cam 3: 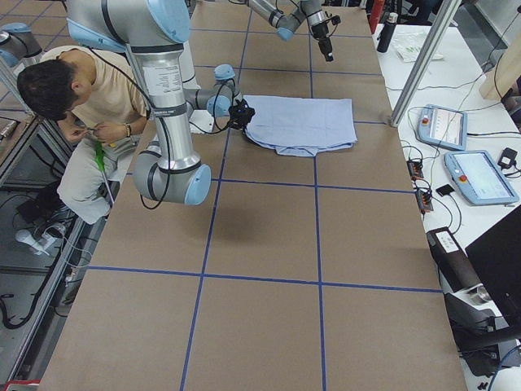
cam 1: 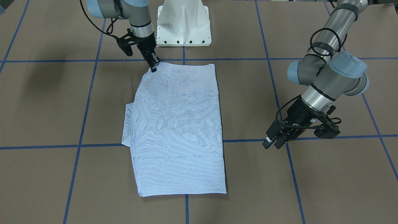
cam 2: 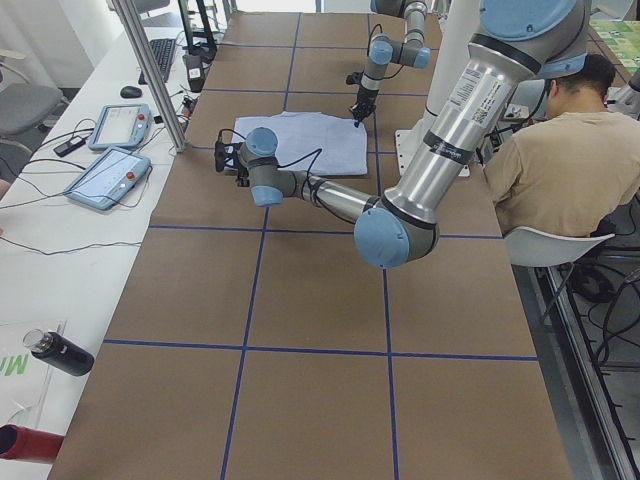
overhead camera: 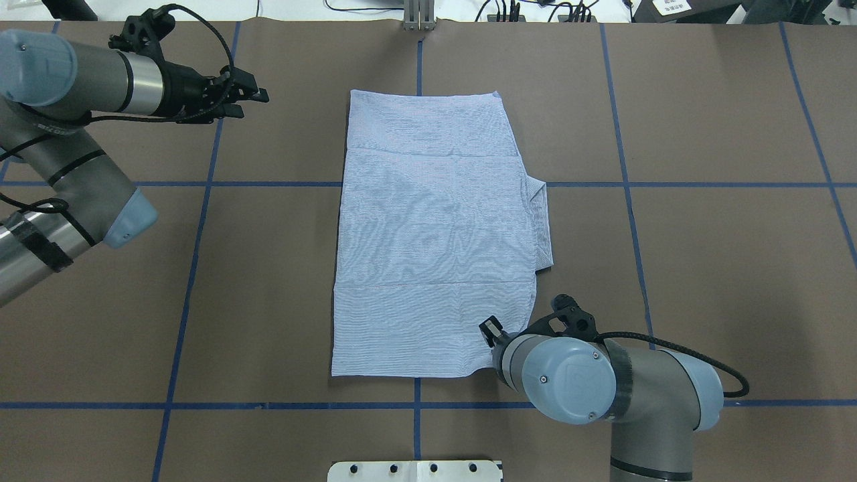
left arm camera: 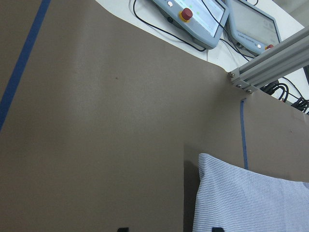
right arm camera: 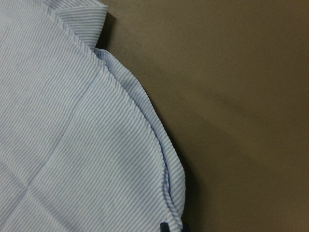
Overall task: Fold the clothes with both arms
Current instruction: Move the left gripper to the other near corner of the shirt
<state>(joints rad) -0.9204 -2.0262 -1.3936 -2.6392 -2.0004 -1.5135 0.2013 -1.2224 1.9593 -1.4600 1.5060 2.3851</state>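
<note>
Brightness: even, bright room light from above in the four wide views.
Shadows: a soft, blurred patch on the counter (cam 1: 40,74); a thin dark line along one edge of the shirt (cam 1: 180,124).
Moiré: wavy shimmer over the shirt's stripes in the front and overhead views.
Right wrist view: dimmer, brown-tinted, slightly soft.
Left wrist view: sharp, with a dark upright band of shade beside the shirt.
</note>
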